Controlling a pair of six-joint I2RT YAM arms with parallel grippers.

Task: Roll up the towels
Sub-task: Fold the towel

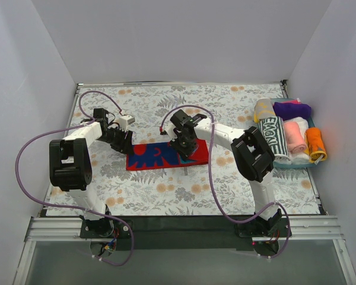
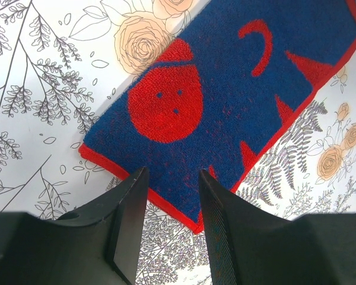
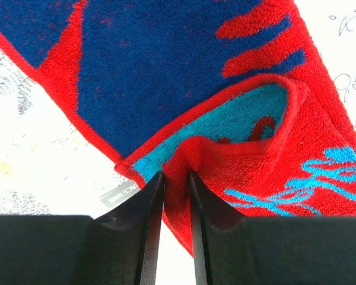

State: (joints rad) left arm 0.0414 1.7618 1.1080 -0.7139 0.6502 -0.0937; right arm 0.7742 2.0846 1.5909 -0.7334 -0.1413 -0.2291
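The red and blue towel (image 1: 166,155) lies flat in the middle of the table, long side left to right. My right gripper (image 1: 184,146) is closing on its folded-over red edge (image 3: 177,172); the fold shows a teal underside and teal script in the right wrist view. My left gripper (image 1: 126,144) is open just above the towel's left corner (image 2: 193,222), empty, with the corner between its fingers. The left wrist view shows a red round face shape (image 2: 165,104) on the dark blue pile. A salmon-pink roll (image 1: 294,136) lies in the tray at the right.
A teal tray (image 1: 296,164) at the right edge holds several rolled towels: purple (image 1: 292,110), green-and-white (image 1: 272,134), orange (image 1: 315,144), yellowish (image 1: 263,109). The flower-and-fern covering (image 1: 184,196) spans the table. White walls stand close on three sides.
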